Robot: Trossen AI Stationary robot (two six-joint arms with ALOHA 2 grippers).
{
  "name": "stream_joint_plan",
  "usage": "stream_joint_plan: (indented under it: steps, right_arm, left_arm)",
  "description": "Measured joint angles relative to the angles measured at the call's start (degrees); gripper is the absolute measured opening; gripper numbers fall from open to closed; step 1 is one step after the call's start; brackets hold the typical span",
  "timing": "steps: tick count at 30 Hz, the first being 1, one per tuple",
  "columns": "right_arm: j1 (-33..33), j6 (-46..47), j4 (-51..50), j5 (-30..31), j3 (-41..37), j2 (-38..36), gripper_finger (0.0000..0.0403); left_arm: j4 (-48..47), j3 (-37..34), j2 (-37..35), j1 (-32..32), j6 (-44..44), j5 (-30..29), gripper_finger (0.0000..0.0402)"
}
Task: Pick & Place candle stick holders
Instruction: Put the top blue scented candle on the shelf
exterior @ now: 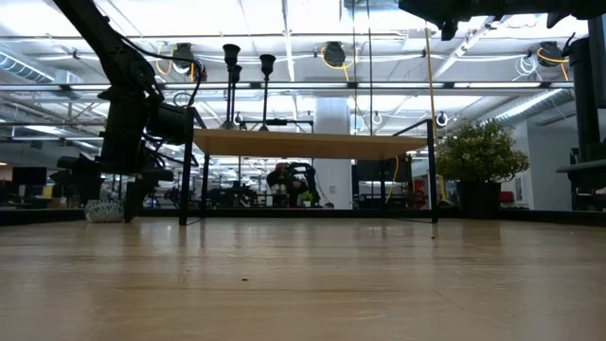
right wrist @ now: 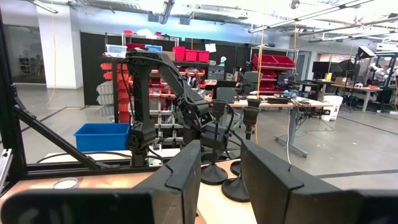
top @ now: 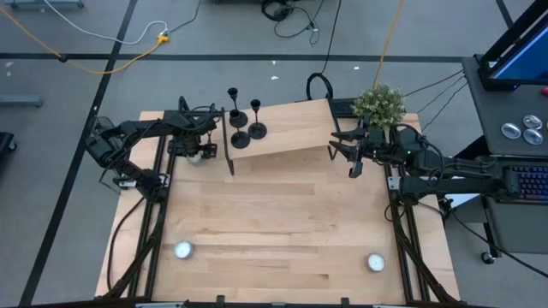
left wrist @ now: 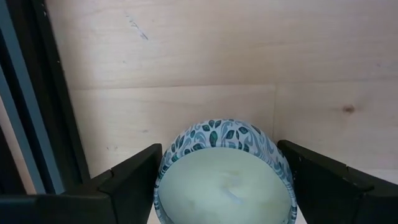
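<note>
Upper left of the overhead frame: left gripper [top: 199, 152], fingers spread around a patterned candle [left wrist: 225, 174], sits just left of three upright candle stick holders [top: 242, 120].

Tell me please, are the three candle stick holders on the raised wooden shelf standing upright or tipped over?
Upright. In the low view the candle stick holders show vertical stems with cups on top above the shelf; from above their round bases sit flat.

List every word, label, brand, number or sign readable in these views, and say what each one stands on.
No readable text in any view.
Candle tin between the left gripper's fingers: a leaf pattern only, no lettering.
Red bins in the room behind: any labels are too small to read.
Screen beside the table: too blurred to read.
</note>
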Motion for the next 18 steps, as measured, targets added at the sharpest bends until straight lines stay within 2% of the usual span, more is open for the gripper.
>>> stream_joint_plan:
  steps: [10,18]
  right_arm:
    - [0.0,0.0,0.0,0.0,0.0,0.0,0.0105]
    - [0.0,0.0,0.0,0.01,0.0,-0.02,0.0105]
  left_arm:
    - [-0.87,0.0,0.0,-0.2,-1.4,-0.28,0.0357]
    - [-1.7,0.0,0.0,-1.9,-1.79,-0.42,0.0357]
